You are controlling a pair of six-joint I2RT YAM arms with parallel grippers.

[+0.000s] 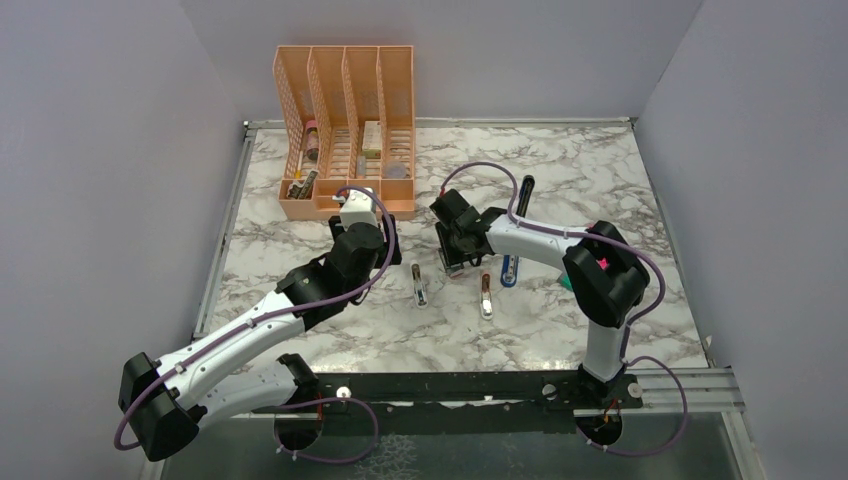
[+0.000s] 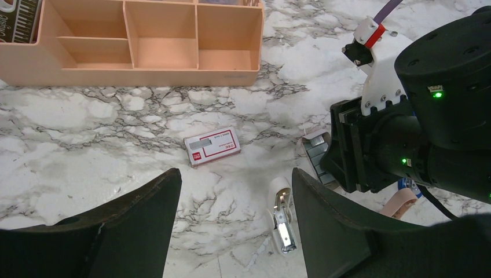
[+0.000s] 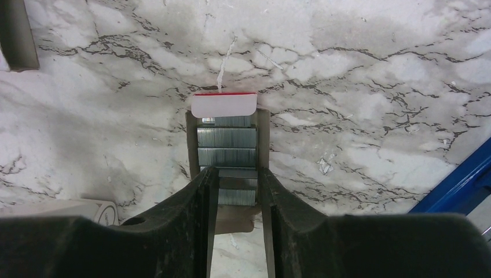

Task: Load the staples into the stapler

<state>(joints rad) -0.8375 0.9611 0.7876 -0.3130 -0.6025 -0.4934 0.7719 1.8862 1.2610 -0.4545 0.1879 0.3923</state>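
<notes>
right wrist view is showing the right fingers [image 3: 207,194] reaching down into the open tray [image 3: 263,124] of staples [image 3: 227,139] at the middle of the frame, straddling one strip at the tray's lower end. they are standing only narrowly apart with the strip filling the gap, but i cannot tell whether they are really pinching it. the tray is lying flat, out of its red box [image 2: 212,146], which is resting apart from it on the marble surface [image 2: 87,127]. that is probably so a single strip can be taken from above.

the blue stapler [image 3: 463,176] is lying at the right edge of that frame, near the tray, which should be keeping the carry short. i cannot tell whether its magazine is standing open.

the left fingers [image 2: 165,200] are spread wide and holding nothing, hovering high over the surface near the red box, seemingly waiting to steady the stapler. a small white and metal item [image 2: 282,223] is lying between them, and the orange organiser [image 2: 145,72] is sitting at the upper left.
</notes>
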